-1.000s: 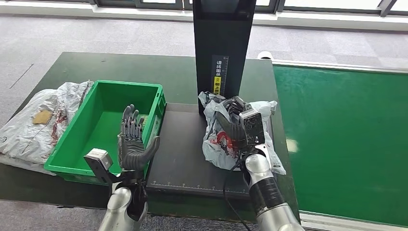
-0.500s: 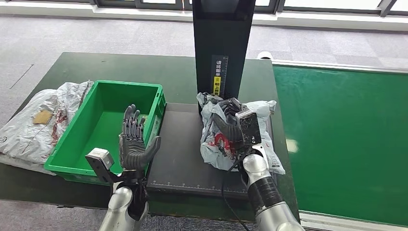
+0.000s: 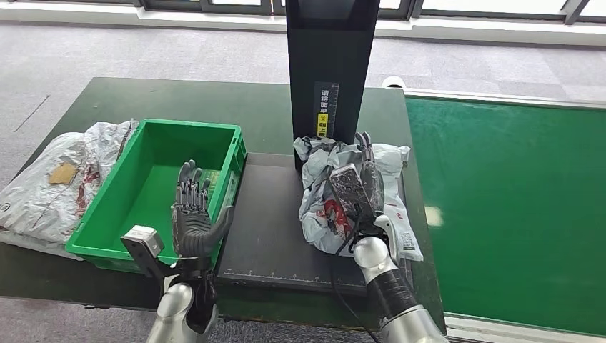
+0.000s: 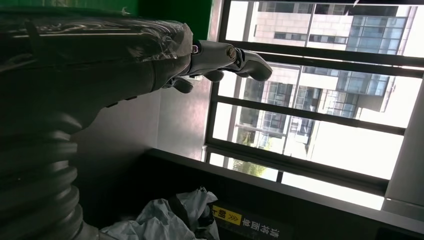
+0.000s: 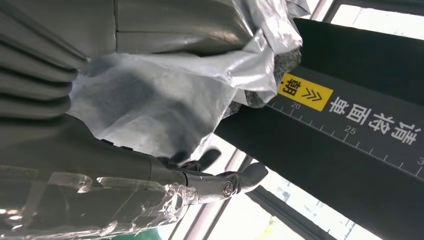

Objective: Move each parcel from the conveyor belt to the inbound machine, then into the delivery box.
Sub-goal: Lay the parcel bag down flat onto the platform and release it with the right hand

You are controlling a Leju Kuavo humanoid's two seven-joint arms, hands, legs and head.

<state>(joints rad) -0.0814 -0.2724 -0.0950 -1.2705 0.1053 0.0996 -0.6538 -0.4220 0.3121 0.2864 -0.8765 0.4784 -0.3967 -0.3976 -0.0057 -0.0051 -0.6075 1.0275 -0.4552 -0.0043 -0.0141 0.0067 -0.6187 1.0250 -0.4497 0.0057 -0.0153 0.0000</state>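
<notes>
A crumpled grey-white parcel point(image 3: 321, 207) with red print lies on the black platform point(image 3: 271, 229) of the inbound machine, at the foot of its black column point(image 3: 332, 71). My right hand point(image 3: 361, 182) lies against the parcel's right side with its fingers stretched straight up and not closed on it. In the right wrist view the parcel point(image 5: 165, 100) drapes over my right hand point(image 5: 150, 170). My left hand point(image 3: 194, 214) is raised palm-up, fingers apart and holding nothing, over the right rim of the green delivery box point(image 3: 236, 153). The left wrist view shows my left hand point(image 4: 100, 65) and the parcel point(image 4: 170, 222).
Other grey parcels point(image 3: 50, 179) lie on the dark table left of the box. The green conveyor belt point(image 3: 514, 214) runs along the right. A yellow label point(image 5: 305, 92) and a ruler scale mark the machine's column.
My right hand's fingers were curled on the parcel and have straightened upward. The parcel has settled slightly on the platform. My left hand has dropped a little.
</notes>
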